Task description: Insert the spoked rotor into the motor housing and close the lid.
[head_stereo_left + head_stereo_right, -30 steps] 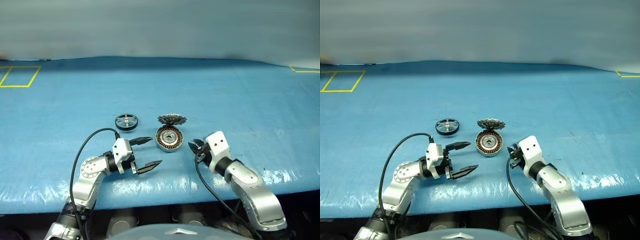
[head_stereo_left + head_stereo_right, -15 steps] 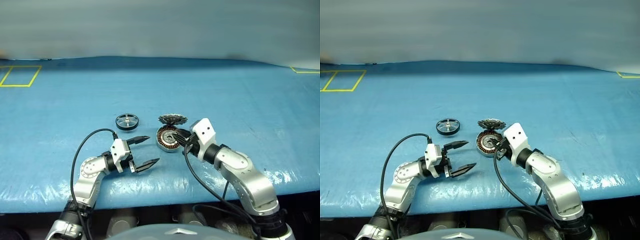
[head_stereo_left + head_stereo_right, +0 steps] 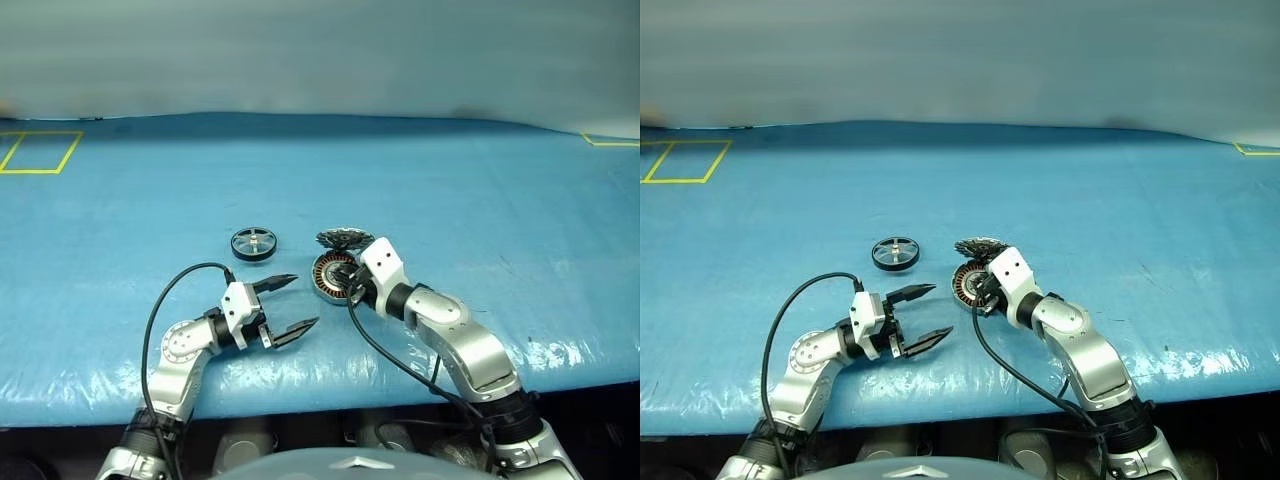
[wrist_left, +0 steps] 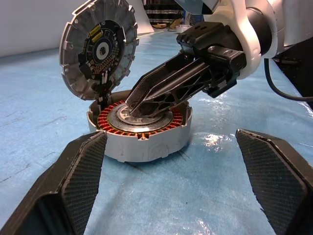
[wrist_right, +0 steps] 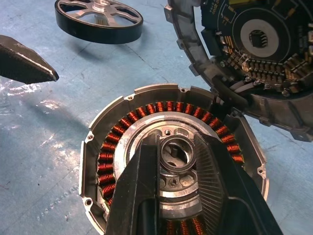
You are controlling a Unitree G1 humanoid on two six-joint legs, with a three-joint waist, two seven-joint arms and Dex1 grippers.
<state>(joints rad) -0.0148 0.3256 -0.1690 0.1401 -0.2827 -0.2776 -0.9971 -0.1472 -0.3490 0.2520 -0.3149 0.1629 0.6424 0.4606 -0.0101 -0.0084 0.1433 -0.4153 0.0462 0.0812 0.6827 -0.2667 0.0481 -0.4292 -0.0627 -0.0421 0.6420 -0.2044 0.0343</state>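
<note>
Blue counter (image 3: 480,200) carried all parts. Right pincer (image 5: 172,161) nearly closed, tips pinching small round hub in middle of motor housing (image 4: 146,139). Hard to tell if grip was firm. Left pincer (image 3: 296,304) wide open, holding nothing, near housing. Lid (image 4: 98,46) stood tilted up at housing's back edge. Spoked rotor (image 3: 254,243) lay flat, apart from both pincers.

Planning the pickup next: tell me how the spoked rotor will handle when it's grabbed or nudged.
The spoked rotor looks like a rigid metal ring with thin spokes, so probably stiff and light for its size. It lies flat on the blue sheet, so a nudge should slide it rather than roll it. Its smooth, low rim may slip between fingers; gripping across the rim seems safest.
</note>
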